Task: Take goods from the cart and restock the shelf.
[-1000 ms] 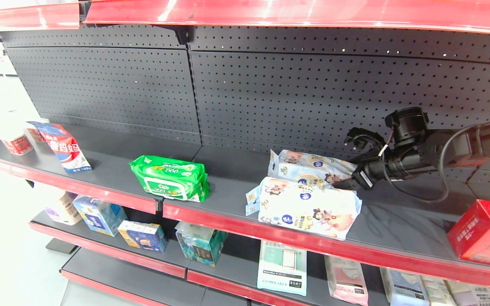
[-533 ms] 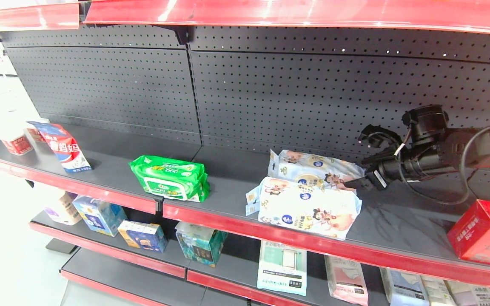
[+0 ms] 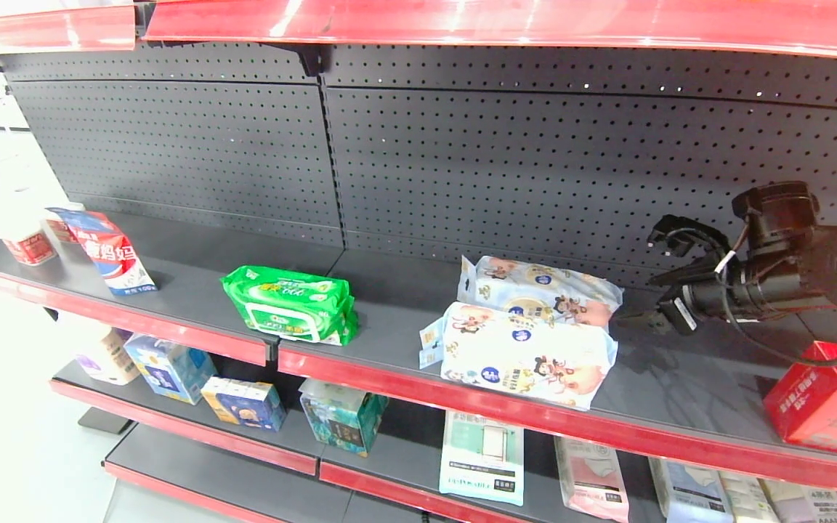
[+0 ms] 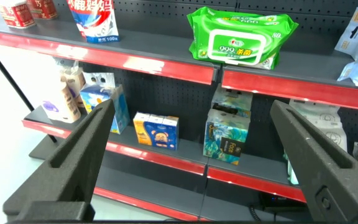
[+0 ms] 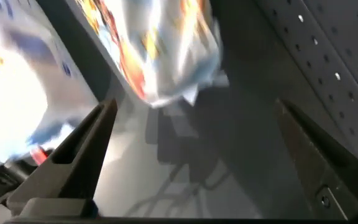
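Well, my right tool (image 3: 662, 301) hangs spread and empty over the shelf (image 3: 680, 378). It is just beside the near end of the rear cartoon-printed wipes pack (image 3: 538, 290), not touching it. The goods in question, I judge, are that pack and its twin (image 3: 527, 356), which lies beyond the tool toward the shelf's red lip, the two not quite touching.

The biggest risk is the pegboard back panel (image 3: 535, 160) close behind my tool: a careless swing could knock the fingers or the loose cable against it. A sideways sweep might also catch the rear pack and shove the twin, lying right at the lip, off the shelf. The red box (image 3: 829, 399) sits on the tool's other side, below my arm, and a low pull-back could clip it.

Well beyond the packs lie a green wipes pack (image 3: 291, 303) and a red-and-blue pouch (image 3: 110, 250); neither blocks me. My left tool (image 4: 191, 107) is spread wide, holding nothing, out in front of the shelves.
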Robot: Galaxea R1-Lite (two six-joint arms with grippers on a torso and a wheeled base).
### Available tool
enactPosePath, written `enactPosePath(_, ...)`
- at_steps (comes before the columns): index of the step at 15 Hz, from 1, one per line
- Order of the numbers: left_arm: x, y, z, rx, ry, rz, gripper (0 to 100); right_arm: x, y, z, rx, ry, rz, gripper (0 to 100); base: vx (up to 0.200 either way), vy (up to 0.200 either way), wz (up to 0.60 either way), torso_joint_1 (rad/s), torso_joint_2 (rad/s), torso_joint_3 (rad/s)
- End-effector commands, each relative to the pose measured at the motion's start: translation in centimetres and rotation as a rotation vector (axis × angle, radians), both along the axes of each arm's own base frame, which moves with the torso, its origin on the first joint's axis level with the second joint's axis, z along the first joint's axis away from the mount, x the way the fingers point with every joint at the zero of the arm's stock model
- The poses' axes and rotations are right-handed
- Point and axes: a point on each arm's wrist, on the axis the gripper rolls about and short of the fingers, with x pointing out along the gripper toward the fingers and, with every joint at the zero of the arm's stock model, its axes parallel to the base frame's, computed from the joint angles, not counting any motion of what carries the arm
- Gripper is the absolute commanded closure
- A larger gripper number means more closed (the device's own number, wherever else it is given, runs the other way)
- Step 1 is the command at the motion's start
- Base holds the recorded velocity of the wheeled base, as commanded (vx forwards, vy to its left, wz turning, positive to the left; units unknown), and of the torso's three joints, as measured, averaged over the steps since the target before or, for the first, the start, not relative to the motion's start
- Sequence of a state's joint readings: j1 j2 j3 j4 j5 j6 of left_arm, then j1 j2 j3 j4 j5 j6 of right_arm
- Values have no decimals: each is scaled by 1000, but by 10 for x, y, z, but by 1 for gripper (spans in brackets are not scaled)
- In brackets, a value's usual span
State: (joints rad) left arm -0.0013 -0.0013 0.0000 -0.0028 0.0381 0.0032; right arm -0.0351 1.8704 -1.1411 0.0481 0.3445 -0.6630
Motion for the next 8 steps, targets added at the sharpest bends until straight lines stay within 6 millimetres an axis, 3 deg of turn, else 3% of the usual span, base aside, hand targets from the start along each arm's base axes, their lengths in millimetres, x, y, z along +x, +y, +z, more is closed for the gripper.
enactPosePath(1,0,0,0,0,1,0,0,-16,-5,8,-1,-14,-17,0,0,0,0,0,0,0)
enactPosePath(8,0,0,0,0,1,0,0,-58,-11,16,60,-106,-108,0,0,0,0,0,0,0)
